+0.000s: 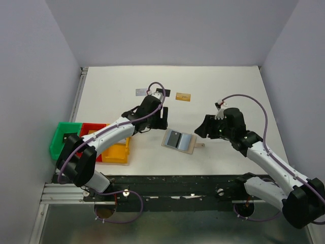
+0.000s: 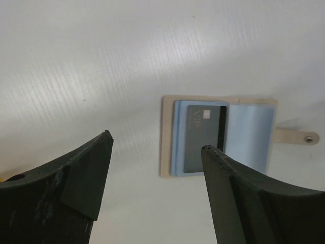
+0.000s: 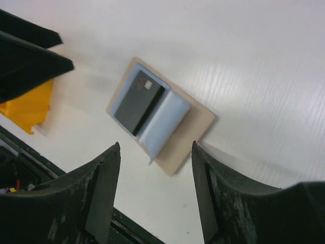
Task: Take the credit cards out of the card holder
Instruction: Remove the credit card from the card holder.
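The card holder (image 1: 186, 144) lies open on the white table between my two arms, tan border around light-blue panels. A black credit card (image 1: 174, 138) sits in its left panel, also seen in the left wrist view as a black credit card (image 2: 202, 137) and in the right wrist view (image 3: 138, 101). An orange-gold card (image 1: 183, 96) and a silvery card (image 1: 141, 92) lie loose at the back. My left gripper (image 2: 156, 141) hangs open just left of the holder (image 2: 249, 134). My right gripper (image 3: 156, 145) is open above the holder's (image 3: 190, 137) right edge, holding nothing. The right blue panel (image 3: 165, 124) stands slightly raised.
Green bin (image 1: 63, 137), red bin (image 1: 91, 128) and yellow bin (image 1: 117, 152) stand in a row at the front left, under the left arm. The holder's tan strap with a snap (image 2: 299, 137) sticks out to the right. The table's front rail runs just below the holder.
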### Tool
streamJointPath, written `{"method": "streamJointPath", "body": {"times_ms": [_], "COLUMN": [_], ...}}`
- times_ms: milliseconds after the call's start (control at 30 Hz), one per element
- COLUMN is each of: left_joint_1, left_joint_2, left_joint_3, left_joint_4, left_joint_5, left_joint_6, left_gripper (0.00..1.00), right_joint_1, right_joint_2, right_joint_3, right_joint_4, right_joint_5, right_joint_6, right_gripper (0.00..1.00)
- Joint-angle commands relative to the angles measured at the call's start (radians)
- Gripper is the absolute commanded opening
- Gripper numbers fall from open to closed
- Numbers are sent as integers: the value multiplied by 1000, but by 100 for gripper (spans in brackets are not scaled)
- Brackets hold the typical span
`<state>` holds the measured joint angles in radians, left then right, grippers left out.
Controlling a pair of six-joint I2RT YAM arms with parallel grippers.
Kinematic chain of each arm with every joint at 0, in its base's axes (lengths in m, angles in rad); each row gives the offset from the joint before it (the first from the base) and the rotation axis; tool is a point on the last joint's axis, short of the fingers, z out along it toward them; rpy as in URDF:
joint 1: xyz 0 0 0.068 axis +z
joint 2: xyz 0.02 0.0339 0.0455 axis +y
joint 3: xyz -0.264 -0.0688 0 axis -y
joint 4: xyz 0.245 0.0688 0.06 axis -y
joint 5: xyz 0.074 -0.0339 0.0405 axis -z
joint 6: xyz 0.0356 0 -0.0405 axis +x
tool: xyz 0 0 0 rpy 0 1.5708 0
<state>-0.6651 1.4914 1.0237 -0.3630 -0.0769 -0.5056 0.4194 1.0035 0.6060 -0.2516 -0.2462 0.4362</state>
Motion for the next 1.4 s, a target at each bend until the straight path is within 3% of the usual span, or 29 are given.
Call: {"method": "streamJointPath", "body": {"times_ms": [0,133,300,367,467,633,1367], "left_joint_1": [9,10,13,13,13,12,2], "left_joint_2": [3,47,102,116,130,151,187], "left_joint_3": [-25,-63,-83,-94,-102,-106,-113], "left_joint_4": [162,242,263,279,291,299,331], "left_joint_5": [172,216,218,223,215,218,278], "left_joint_6": [-39,-86,-117,-125,-129,-142,-154], "left_gripper": [80,69,46,40,36,34,33], "right_joint_1": [33,39,50,53,53,55,55], "right_joint_2": [7,56,295,358,446,546,690], "right_joint_3": [75,-12,41,25,8,18,6], "right_joint_4": [18,318,400,477,563,561,574], "right_joint_5": [39,-105,-286,-303,-326,-328,-308], "right_joint_6": [5,200,260,295,338,342,319], "right_gripper": [66,63,31,27,26,31,34]}}
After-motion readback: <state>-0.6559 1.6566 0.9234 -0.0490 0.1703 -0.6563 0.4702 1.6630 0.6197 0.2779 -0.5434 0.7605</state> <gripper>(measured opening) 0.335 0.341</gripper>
